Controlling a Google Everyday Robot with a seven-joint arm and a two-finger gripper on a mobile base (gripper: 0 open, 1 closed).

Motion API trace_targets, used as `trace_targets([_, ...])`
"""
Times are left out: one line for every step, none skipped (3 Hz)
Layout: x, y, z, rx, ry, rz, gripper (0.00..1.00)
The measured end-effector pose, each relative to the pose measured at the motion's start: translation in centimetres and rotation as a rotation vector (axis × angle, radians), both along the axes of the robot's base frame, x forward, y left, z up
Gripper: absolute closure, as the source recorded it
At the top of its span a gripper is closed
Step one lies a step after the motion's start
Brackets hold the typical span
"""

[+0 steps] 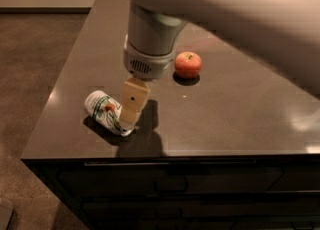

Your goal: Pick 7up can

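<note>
gripper (128, 116) is hanging lower left at the 7up can (102, 109) lying on the counter (225, 119); its opening: cannot tell.

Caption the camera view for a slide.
Robot hand poised at one end of a 7up can lying on its side on a dark countertop, red apple behind.

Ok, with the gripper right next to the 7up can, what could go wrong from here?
1. The 7up can lies on its side; the gripper, low at one end of it, may nudge it into rolling rather than grasp it.
2. It sits near the front left corner of the table, so a push could send it over the edge.
</note>
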State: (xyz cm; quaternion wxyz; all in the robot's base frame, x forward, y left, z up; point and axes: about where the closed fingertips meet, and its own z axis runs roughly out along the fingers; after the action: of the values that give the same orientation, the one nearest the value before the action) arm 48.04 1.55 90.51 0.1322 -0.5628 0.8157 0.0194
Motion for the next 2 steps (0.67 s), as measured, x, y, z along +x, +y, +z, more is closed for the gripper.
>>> trace_targets([0.5,2.1,-2.4,-0.039,0.012,-0.016,0.00])
trace_targets([0.4,3.5,-4.1,-0.067,0.024,-0.023,0.00])
